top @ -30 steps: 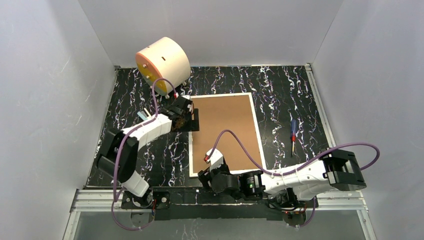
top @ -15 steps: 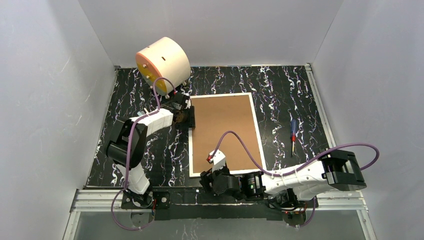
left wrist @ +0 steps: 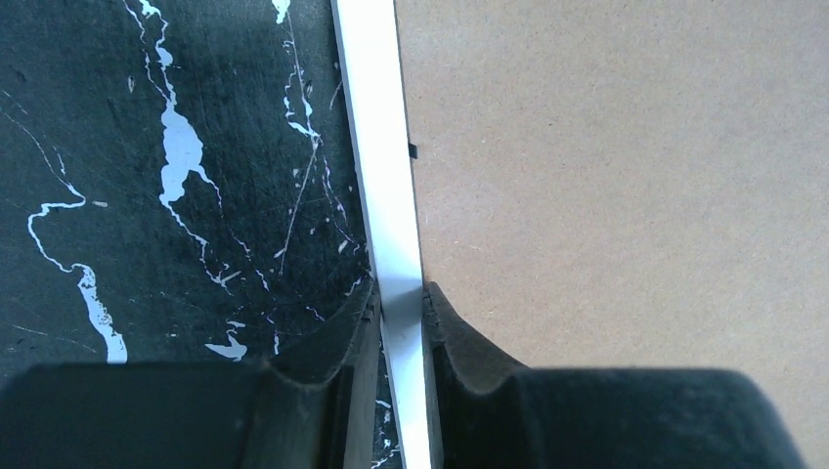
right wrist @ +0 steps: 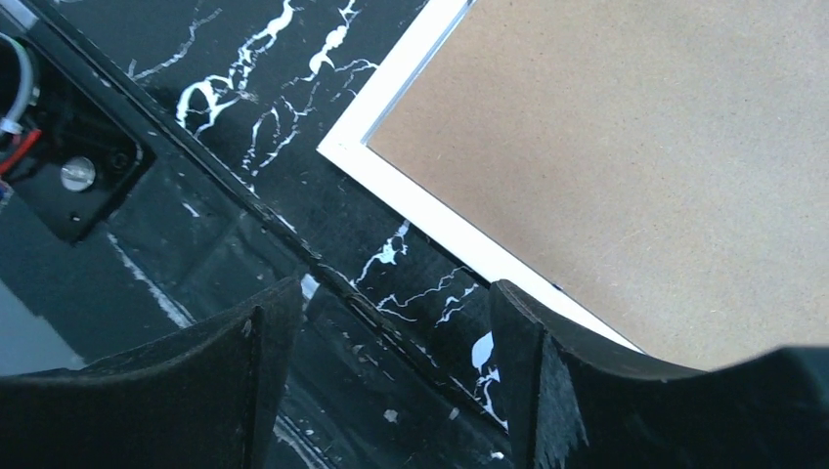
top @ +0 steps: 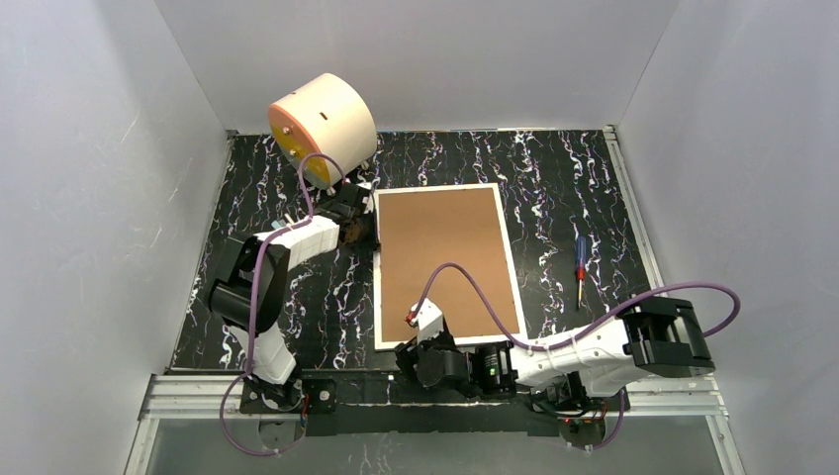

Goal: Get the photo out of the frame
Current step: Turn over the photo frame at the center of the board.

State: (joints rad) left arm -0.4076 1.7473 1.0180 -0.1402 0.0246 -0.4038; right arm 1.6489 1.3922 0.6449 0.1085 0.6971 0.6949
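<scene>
- We are clamping the left gripper [left wrist: 399, 311] on the frame's [left wrist: 379, 147] left rim, likely steadying it, mid-picture.
- The right gripper [right wrist: 391, 342] is hovering open by its lower-left corner.
- We are seeing no photo.

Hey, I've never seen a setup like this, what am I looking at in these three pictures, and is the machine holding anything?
These are two robot arms bolted at the near edge of a black marbled table. The wide picture comes from a fixed camera above and behind them; the two close-ups come from a camera on each wrist. A white picture frame lies face down, brown back panel up, so the photo inside is hidden. A cream cylinder with an orange face sits at the far left, a screwdriver right of the frame. The left end effector pinches the frame's white left edge between its two fingers. The right end effector is open, holds nothing, and sits by the frame's near left corner.
</scene>
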